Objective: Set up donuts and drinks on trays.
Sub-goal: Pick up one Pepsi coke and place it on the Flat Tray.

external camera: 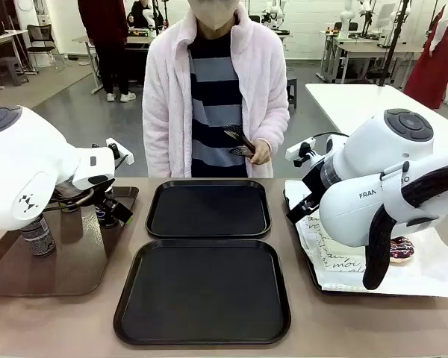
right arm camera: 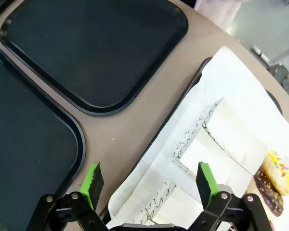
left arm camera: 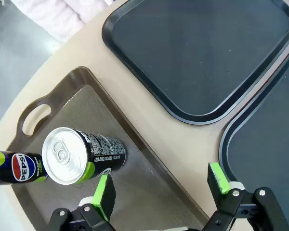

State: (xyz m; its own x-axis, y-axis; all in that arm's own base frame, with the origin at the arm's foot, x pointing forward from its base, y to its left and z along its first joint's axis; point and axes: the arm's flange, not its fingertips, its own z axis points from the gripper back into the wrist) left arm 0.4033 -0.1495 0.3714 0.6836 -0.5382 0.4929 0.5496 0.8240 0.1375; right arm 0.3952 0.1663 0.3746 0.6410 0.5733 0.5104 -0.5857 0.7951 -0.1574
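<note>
Left gripper [left arm camera: 160, 182] wide, holding nothing, over the brown tray [left arm camera: 86, 110] at the worktop's left edge. Two cans [left arm camera: 74, 156] just beside one pad. Right gripper [right arm camera: 149, 179] wide, holding nothing, over the paper-lined tray [right arm camera: 241, 96] at the right edge. Donuts [right arm camera: 274, 180] on its paper, clear of the pads. Black trays [external camera: 209, 210] mid-worktop, one behind the other. Person's hand [external camera: 260, 153] holds tongs [external camera: 237, 139] at the far edge.

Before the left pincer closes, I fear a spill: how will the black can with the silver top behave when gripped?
The black can is slim and upright on the brown tray, so a high nudge may tip it, then it would likely roll. Its tab looks unopened: probably full, heavy for its size.
</note>
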